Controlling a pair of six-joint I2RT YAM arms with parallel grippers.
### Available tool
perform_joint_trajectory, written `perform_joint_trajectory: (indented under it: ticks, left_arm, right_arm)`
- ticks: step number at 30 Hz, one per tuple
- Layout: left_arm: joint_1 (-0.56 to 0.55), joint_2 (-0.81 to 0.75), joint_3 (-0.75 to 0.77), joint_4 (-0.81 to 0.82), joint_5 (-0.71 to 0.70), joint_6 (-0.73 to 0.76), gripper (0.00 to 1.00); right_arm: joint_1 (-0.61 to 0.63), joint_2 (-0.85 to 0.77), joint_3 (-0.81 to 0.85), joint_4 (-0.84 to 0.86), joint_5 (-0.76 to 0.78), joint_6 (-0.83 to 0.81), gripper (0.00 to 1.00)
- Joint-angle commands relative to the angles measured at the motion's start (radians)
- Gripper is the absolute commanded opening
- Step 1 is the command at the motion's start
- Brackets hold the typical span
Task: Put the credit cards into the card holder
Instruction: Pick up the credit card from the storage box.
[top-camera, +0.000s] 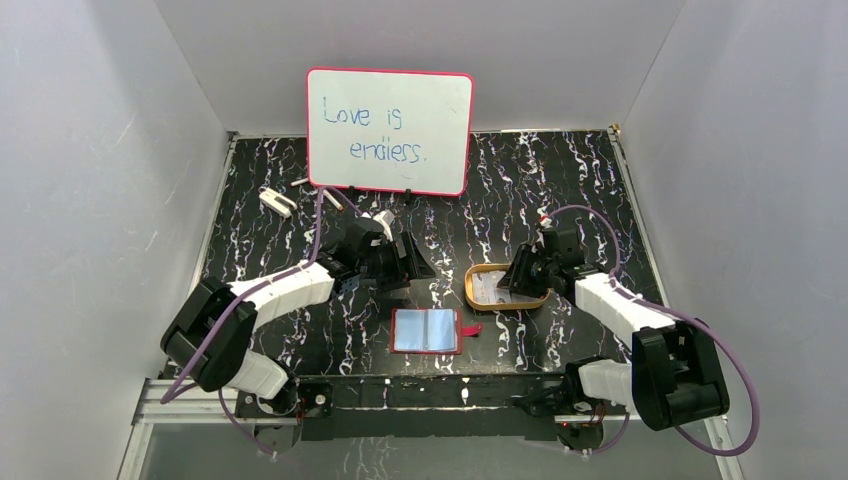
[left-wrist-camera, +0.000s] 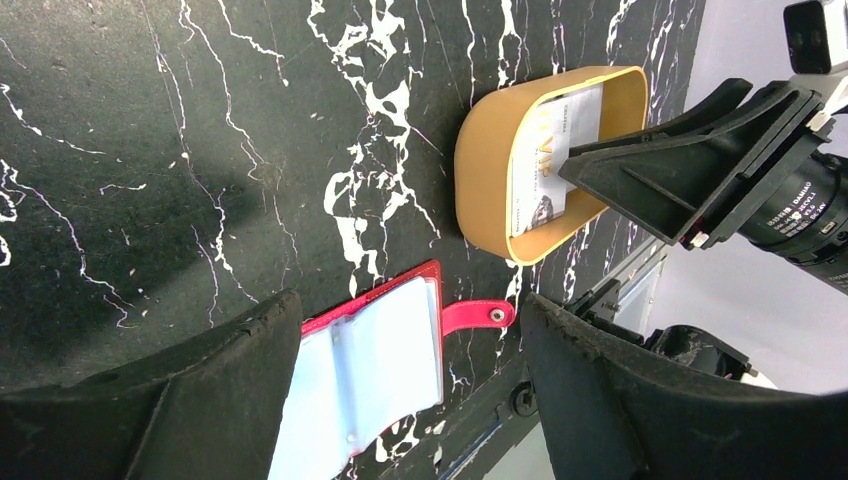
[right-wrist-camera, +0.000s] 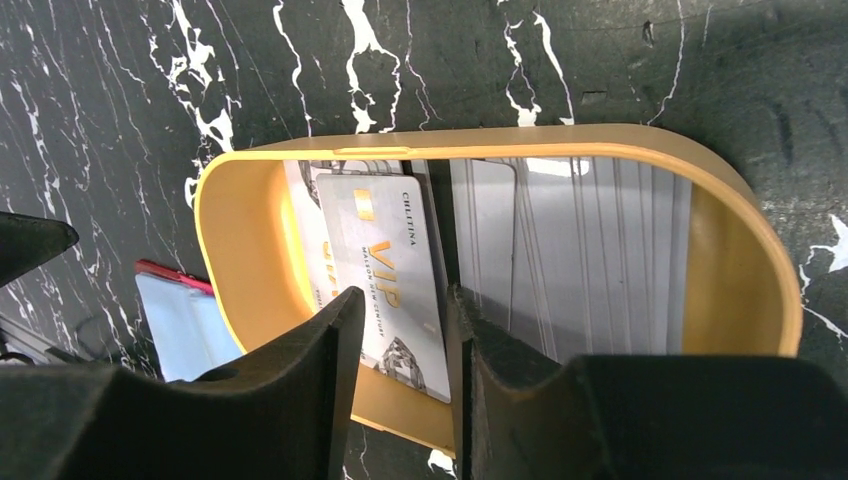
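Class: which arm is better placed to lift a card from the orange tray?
Right. The right fingers are over a pale VIP card in the shallow orange plastic tray; the left fingers hover open near the red bifold wallet.

A black tabletop (top-camera: 500, 190) veined with white carries an orange-rimmed tray (top-camera: 468, 285). The red card holder (top-camera: 427, 331) lies open just left of the tray, nearer the front edge. Far behind and left of the tray stands a pink-framed whiteboard (top-camera: 390, 130), with a small white object (top-camera: 276, 201) beside it.
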Motion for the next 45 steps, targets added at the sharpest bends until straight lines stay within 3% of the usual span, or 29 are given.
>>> perform_joint_trajectory:
  ticks: [1, 17, 45]
  left_arm:
    - [-0.003, 0.002, 0.028, 0.002, 0.030, 0.001, 0.77]
    - [-0.003, 0.007, 0.021, 0.001, 0.027, -0.003, 0.77]
    - [-0.003, -0.056, 0.071, -0.081, -0.039, 0.030, 0.77]
  right_arm:
    - [-0.005, 0.016, 0.002, 0.007, -0.001, -0.028, 0.40]
    - [-0.005, -0.033, 0.001, -0.050, 0.065, -0.050, 0.00]
    - [-0.024, -0.302, 0.153, -0.280, 0.130, -0.040, 0.00]
